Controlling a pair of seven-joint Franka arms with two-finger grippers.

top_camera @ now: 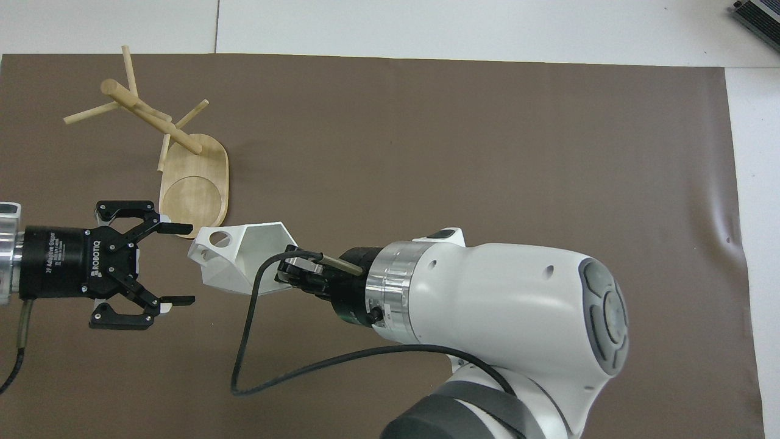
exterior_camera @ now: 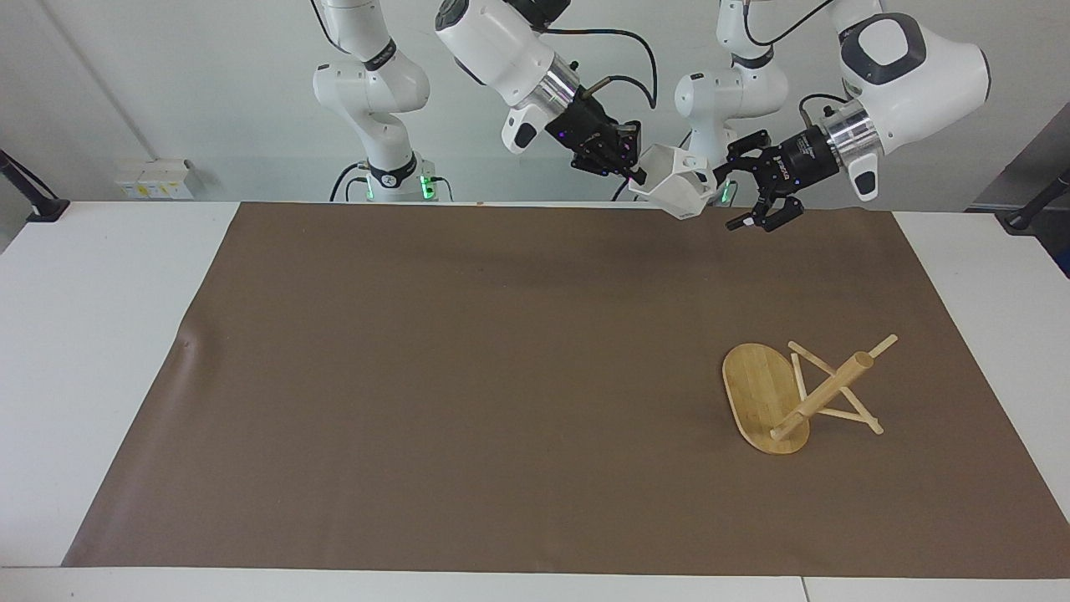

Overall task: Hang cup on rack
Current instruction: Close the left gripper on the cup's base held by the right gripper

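My right gripper point(exterior_camera: 637, 174) is clamped on the rim of the small white faceted cup point(exterior_camera: 675, 189), holding it up over the brown mat point(exterior_camera: 468, 376) with its pierced handle turned toward my left gripper point(exterior_camera: 734, 195). That one's 2 fingers stand wide apart, tips just beside the handle, not touching it. The light bamboo rack point(exterior_camera: 773, 401) stands on the mat toward my left arm's end, well apart from the cup

White table point(exterior_camera: 100, 351), brown mat point(exterior_camera: 468, 376) on it, rack point(exterior_camera: 765, 401) (bamboo) on mat
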